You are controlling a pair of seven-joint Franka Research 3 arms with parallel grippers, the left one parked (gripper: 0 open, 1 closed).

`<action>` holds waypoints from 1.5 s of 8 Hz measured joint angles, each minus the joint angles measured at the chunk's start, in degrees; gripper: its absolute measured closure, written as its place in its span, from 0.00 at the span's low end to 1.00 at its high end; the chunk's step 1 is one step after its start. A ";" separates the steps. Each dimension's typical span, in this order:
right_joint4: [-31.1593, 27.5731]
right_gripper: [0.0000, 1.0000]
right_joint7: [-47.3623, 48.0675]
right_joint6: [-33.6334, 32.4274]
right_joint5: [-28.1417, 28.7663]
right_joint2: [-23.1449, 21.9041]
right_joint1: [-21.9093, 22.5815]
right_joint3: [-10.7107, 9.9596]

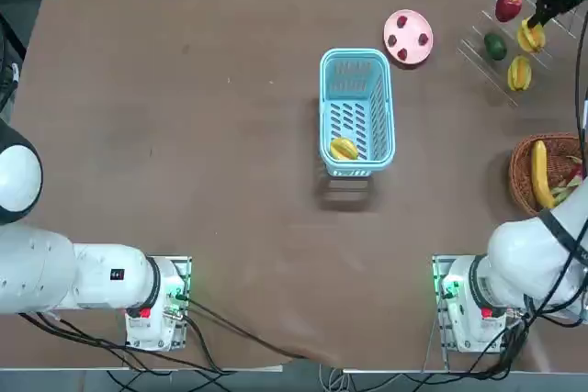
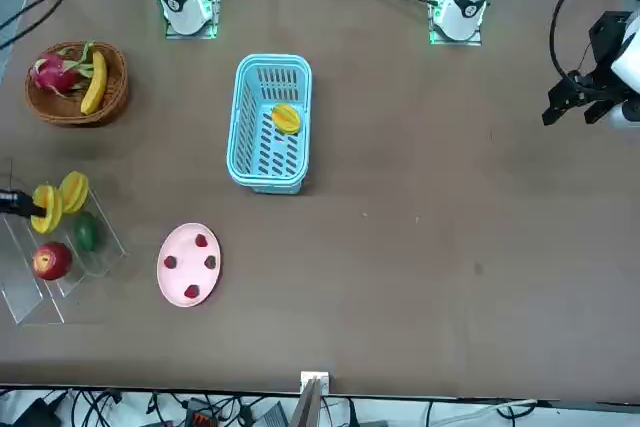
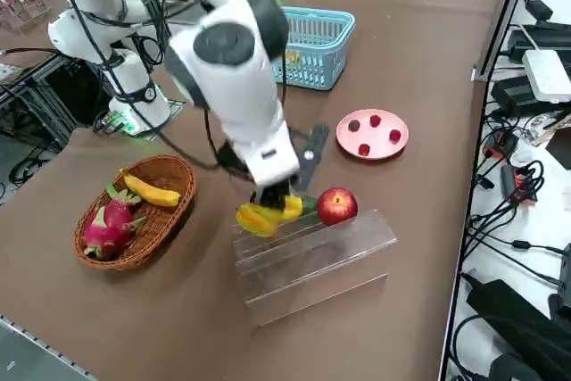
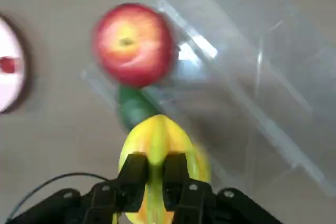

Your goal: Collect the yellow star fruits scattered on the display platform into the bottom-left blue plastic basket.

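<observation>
While one star fruit (image 1: 343, 148) already lay inside the blue plastic basket (image 1: 357, 72) near the table's centre, two more were at the display platform (image 1: 551, 54), which sat at about two o'clock from the basket in the overhead view. The right gripper (image 4: 154, 178) was over that rack with its fingers clamped together on the ridge of a yellow star fruit (image 4: 160, 145), as the wrist view showed plainly; the side view put that fruit (image 3: 261, 215) just under the hand, at the rack's near edge, and whether it was clear of the acrylic could not be told. The other star fruit (image 1: 520, 72) rested on the platform at roughly six o'clock from the held one in the overhead view, with a green fruit (image 1: 495, 46) and a red apple (image 1: 508, 6) close by. Judged from this, about a third of the job was done: one fruit was delivered, one was gripped and awaiting its carry to the basket, and one remained untouched. The pink plate (image 1: 408, 37) and wicker basket (image 1: 526, 172) played no part.
</observation>
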 joint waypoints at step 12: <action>-21.78 0.79 74.18 0.93 3.86 -18.39 51.66 2.10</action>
